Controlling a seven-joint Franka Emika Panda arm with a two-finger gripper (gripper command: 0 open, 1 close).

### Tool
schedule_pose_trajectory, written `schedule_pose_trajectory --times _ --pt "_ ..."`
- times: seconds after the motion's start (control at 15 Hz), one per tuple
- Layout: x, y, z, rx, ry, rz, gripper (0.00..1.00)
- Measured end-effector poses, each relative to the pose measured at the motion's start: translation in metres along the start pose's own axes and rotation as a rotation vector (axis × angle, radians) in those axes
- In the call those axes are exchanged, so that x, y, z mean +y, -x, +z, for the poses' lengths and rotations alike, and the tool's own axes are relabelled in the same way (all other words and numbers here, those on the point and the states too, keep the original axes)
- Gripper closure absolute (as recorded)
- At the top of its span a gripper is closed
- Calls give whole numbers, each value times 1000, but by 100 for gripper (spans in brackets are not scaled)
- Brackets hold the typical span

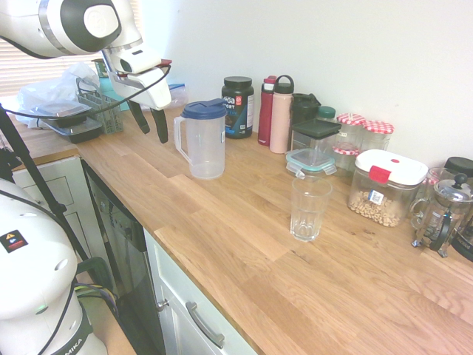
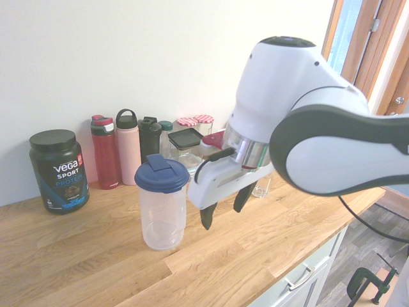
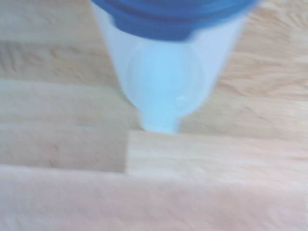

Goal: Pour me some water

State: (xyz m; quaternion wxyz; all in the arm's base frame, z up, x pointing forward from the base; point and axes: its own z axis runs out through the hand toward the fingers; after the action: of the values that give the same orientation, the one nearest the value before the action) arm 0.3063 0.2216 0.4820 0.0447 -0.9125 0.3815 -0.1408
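Note:
A clear plastic pitcher (image 1: 203, 144) with a dark blue lid stands upright on the wooden counter (image 1: 244, 244); its handle faces my gripper. No water level can be made out in it. In the second exterior view the pitcher (image 2: 162, 208) is left of my gripper (image 2: 225, 208). My gripper (image 1: 150, 123) hangs open just beside the handle, high above the counter, holding nothing. An empty ribbed drinking glass (image 1: 309, 208) stands further along the counter, partly hidden behind the arm in the second exterior view. The wrist view shows the pitcher (image 3: 168, 77) from close by, blurred.
Along the wall stand a black protein tub (image 1: 238, 106), a red bottle (image 1: 266, 111), a pink bottle (image 1: 281, 115), stacked containers (image 1: 314, 144), jars with checked lids (image 1: 366, 129), a nut box (image 1: 384, 186) and a French press (image 1: 443, 211). A dish rack (image 1: 96, 107) sits behind the gripper.

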Motion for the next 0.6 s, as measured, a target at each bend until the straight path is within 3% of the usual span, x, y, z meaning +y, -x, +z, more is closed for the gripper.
schedule_pose_trajectory --times 0.13,0.2,0.6 --pt "-19 7 13 34 -16 28 0" --pt "-29 8 18 57 -27 44 100" --pt "-71 -6 52 137 -72 54 100"
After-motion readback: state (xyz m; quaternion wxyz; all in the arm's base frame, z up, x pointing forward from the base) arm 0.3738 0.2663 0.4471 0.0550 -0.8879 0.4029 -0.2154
